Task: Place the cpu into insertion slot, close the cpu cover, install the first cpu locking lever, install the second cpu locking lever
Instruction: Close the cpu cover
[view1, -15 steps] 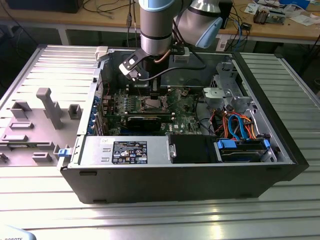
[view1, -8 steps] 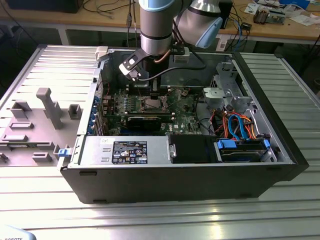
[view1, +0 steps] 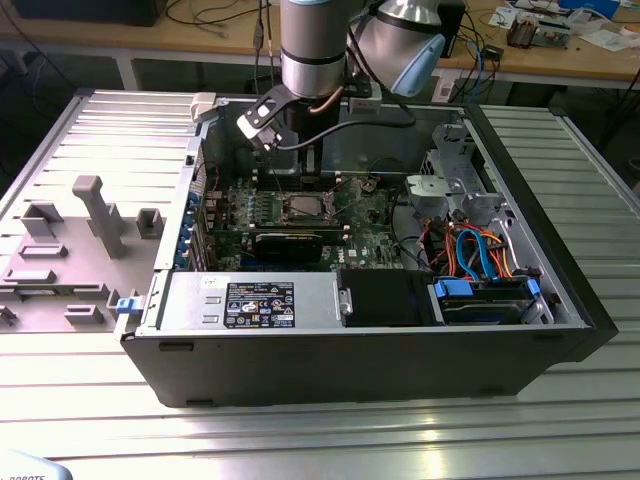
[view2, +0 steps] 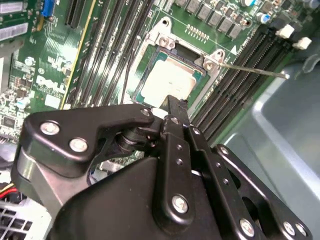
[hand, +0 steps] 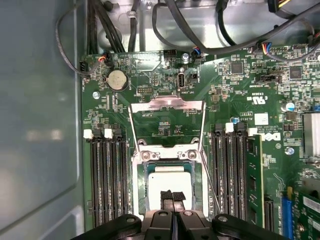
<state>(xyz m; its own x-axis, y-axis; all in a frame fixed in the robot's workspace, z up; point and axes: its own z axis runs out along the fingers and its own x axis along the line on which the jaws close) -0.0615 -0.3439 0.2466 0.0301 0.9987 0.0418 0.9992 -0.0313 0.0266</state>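
Note:
The cpu (hand: 170, 178) is a small silvery square lying flat in the insertion slot (hand: 141, 186) on the green motherboard; the second wrist view shows the cpu (view2: 169, 80) from another angle. The cpu cover (hand: 167, 104) is swung open, away from the slot, and bare board shows through its window. Thin lever rods (hand: 202, 135) run beside it, and one lever rod (view2: 250, 70) sticks out over the memory slots. My gripper (hand: 172, 196) hangs just over the near edge of the cpu, fingers pressed together with nothing between them. In the exterior view the gripper (view1: 305, 170) reaches down into the case.
Black memory slots (hand: 107, 180) flank the socket on both sides. A graphics card (view1: 290, 240), a power supply (view1: 250, 300), a metal drive cage (view1: 450, 185) and blue and orange cables (view1: 480, 250) crowd the case. A grey fixture (view1: 95, 215) stands at the exterior view's left.

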